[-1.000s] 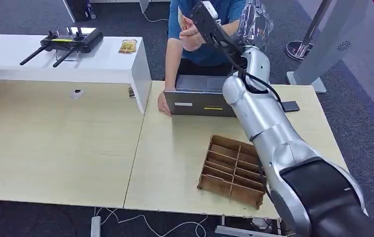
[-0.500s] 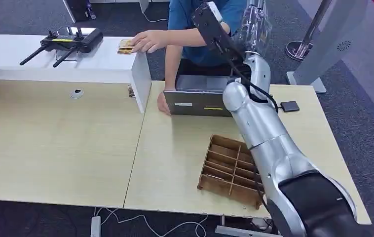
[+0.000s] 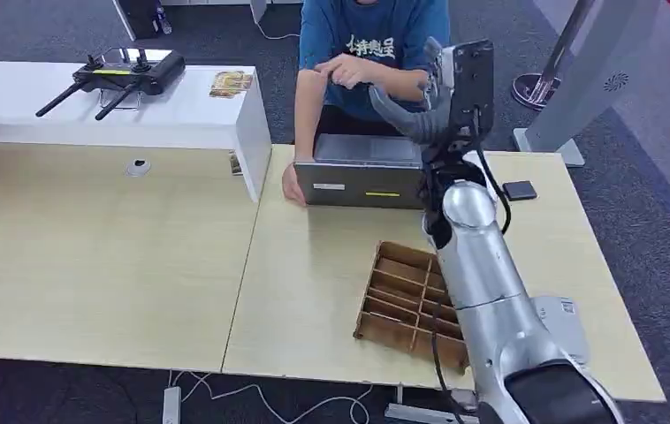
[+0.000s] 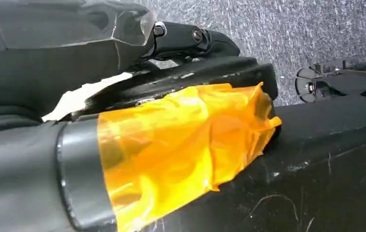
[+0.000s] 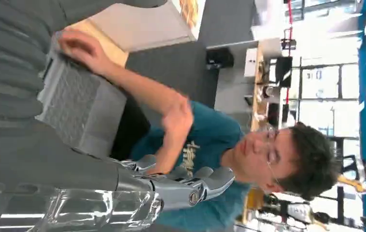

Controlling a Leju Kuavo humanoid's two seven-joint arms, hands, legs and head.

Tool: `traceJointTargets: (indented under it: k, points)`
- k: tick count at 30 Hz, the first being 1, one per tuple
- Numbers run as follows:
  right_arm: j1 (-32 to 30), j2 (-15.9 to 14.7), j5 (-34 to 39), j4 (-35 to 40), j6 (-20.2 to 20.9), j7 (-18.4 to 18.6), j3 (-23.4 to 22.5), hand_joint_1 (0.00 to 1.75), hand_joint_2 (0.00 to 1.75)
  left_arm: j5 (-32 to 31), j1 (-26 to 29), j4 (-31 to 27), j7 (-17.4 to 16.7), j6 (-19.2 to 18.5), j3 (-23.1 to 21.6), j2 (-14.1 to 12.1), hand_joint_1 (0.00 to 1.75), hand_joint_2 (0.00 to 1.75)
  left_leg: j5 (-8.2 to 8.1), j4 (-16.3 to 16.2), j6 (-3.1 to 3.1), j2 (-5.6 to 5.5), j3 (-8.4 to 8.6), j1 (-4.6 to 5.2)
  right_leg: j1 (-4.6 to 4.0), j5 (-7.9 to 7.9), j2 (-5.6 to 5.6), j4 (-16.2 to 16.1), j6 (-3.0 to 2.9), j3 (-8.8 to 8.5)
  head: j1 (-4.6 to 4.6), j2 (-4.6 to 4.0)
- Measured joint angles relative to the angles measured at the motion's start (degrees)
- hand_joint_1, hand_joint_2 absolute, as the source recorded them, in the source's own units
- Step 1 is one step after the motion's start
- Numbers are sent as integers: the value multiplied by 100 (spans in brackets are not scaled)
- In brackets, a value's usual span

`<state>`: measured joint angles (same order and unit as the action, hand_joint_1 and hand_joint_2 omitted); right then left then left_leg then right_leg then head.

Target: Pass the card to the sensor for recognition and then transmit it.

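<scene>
lying flat on the white shelf [image 3: 181, 106], card [image 3: 231, 83]; right robot hand [image 3: 402, 110] raised, fingers apart, holding nothing

Wooden tables [image 3: 102, 265] on grey carpet [image 3: 650, 177] (bright windows [image 5: 316, 82] behind)

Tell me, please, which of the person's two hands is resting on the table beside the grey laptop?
The lower hand, flat on the table at the grey laptop's left end. The other hand is raised in front of the blue shirt, touching the person's other arm.

Right hand [image 3: 420, 102] raised over laptop [image 3: 362, 172]; person [image 3: 371, 44] just behind; tray [image 3: 415, 305] below, nearer robot; cards [image 3: 231, 83] far left.
</scene>
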<state>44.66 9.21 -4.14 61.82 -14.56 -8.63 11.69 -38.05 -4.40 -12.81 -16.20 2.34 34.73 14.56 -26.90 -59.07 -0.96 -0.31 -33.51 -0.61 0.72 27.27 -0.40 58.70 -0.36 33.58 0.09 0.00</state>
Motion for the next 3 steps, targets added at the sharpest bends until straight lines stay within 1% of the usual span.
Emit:
traceJointTargets:
  k: [3]
  points:
    - [-491,-175,318,382,-112,-186,-4,0,175,46,28,2,62,33,66,2,0,0,-1,0,1,0,-1,0,0,1,1,-1,1,1,-2,2]
